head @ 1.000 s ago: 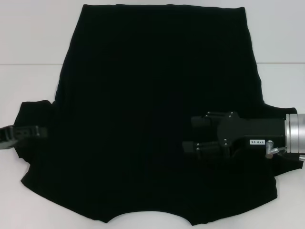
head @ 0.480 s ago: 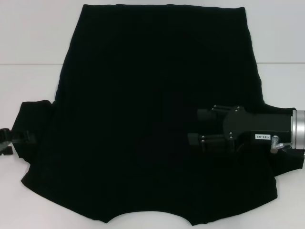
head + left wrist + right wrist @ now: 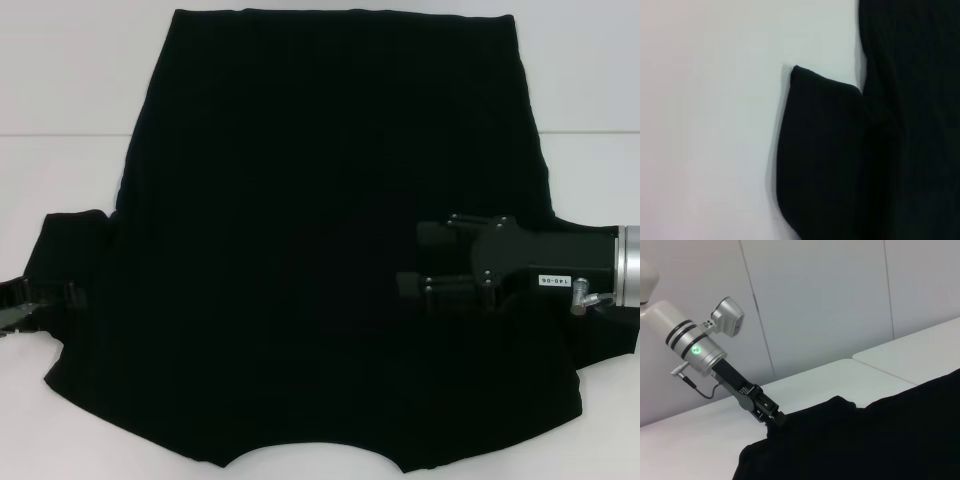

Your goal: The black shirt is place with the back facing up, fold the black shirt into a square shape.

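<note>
The black shirt (image 3: 320, 250) lies spread flat on the white counter (image 3: 60, 90), plain side up, its hem toward the far edge and its collar cut-out nearest the robot; its outline has not shifted from a second ago. On the shirt's left sleeve (image 3: 70, 250), the left pincer (image 3: 40, 300) sits at the sleeve's outer edge (lower and farther out than a second ago); I cannot tell whether its fingers grip the cloth. The right pincer (image 3: 420, 260) hovers over the shirt's right side, fingers spread, having drawn back toward the right sleeve (image 3: 600, 340) since the earlier frame.
</note>
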{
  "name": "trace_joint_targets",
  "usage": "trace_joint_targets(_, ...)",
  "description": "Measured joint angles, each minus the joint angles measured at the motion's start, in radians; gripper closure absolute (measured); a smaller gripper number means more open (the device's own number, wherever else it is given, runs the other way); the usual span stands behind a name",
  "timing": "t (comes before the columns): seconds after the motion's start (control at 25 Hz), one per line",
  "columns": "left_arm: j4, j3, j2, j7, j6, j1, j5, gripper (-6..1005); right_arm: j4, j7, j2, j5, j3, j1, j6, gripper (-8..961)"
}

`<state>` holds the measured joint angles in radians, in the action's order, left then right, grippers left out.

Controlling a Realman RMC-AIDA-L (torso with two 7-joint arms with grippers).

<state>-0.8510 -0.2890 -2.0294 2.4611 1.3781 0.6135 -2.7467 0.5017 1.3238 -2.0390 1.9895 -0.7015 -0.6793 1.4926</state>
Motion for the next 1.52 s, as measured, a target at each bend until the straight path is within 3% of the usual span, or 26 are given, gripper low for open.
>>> trace_joint_targets(0.2, 0.002, -0.001, 0.000, -0.013, -0.021, 0.004, 0.005, 140, 0.000, 0.000, 0.000, 0.000, 0.002, 0.000, -0.001, 65)
trace_joint_targets(0.52, 0.027, -0.025, 0.000, -0.027, -0.081, 0.006, -0.026, 238, 0.000, 0.000, -0.001, -0.010, 0.004, 0.002, -0.002, 65)
trace_joint_targets(1.16, 0.023, -0.027, 0.001, -0.038, -0.083, 0.012, -0.020, 906, 0.002, 0.000, 0.000, -0.025, 0.004, 0.004, 0.000, 68)
trace_joint_targets(1.36, 0.021, -0.024, 0.001, -0.053, -0.099, 0.014, -0.020, 997, 0.002, 0.000, -0.002, -0.027, 0.016, 0.004, -0.008, 68)
trace_joint_targets(1.52, 0.020, -0.024, 0.003, -0.074, -0.139, 0.015, -0.020, 988, 0.002, -0.001, -0.018, -0.029, 0.046, 0.004, -0.018, 69)
